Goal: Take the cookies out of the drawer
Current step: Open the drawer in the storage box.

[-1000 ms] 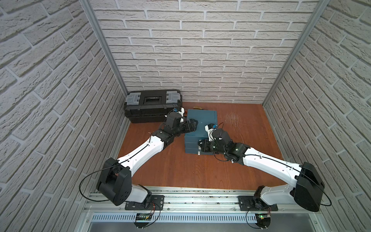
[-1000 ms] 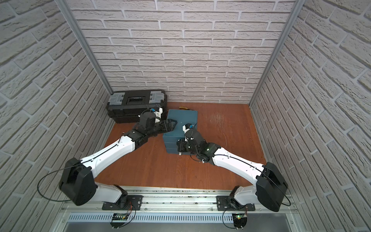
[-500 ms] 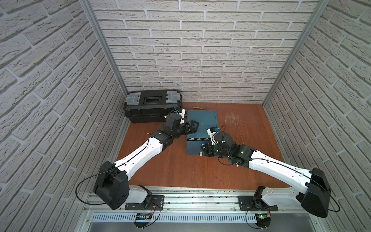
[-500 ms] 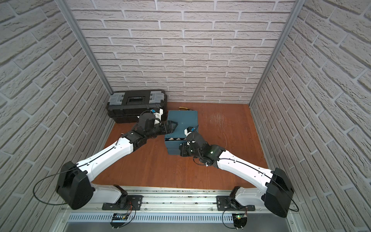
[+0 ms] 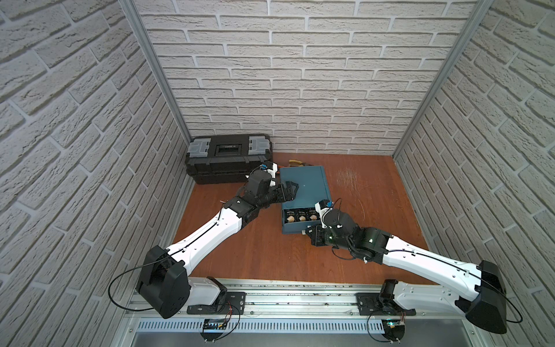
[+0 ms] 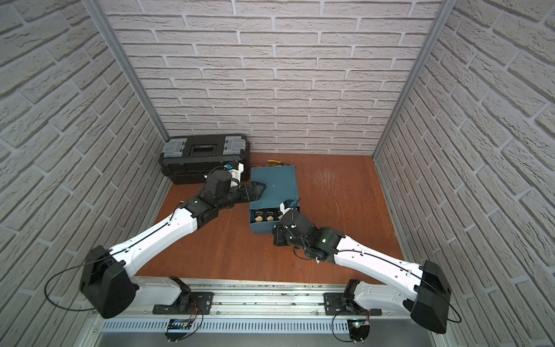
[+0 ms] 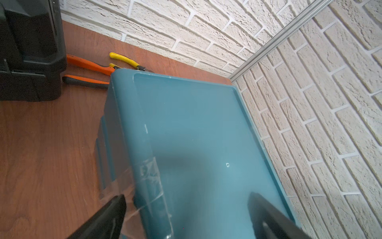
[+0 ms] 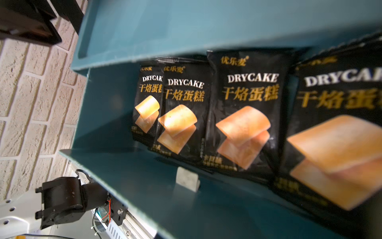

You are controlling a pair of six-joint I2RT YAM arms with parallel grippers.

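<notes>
The right claw (image 5: 309,237) is pinching shut on the front of the teal plastic drawer (image 5: 295,232), where black wrapped cookie packets (image 8: 244,111) are lying just beyond it. The left claw (image 5: 289,191), jaws spread wide, is bracing the teal cabinet (image 5: 303,187); if that brace is slipping, the cabinet is likely sliding across the wooden counter (image 5: 270,255).

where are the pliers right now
The pliers lie on the wooden floor by the back wall, between the black toolbox and the rear end of the blue drawer unit, seen in both top views.
</notes>
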